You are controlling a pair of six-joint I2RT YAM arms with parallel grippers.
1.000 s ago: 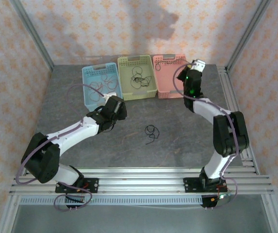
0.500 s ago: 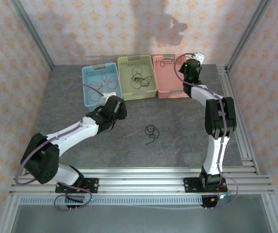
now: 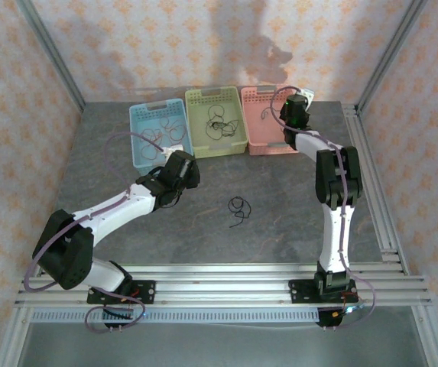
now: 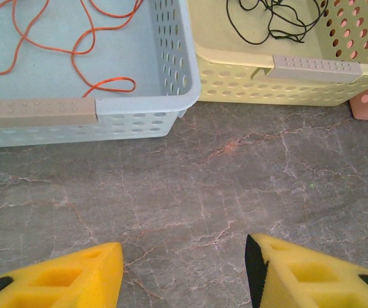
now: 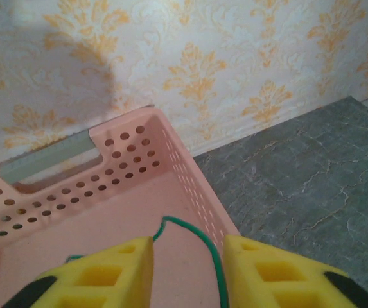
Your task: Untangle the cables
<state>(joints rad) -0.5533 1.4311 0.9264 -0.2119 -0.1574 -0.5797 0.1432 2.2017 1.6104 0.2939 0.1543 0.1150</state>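
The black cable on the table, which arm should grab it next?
Left. The left end effector is open and empty over the table by the blue basket, nearer the black cable. The right end effector is far back over the pink basket, a green cable between its fingers.

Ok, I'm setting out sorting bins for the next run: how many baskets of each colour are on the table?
Blue basket: 1
Yellow-green basket: 1
Pink basket: 1
Total: 3
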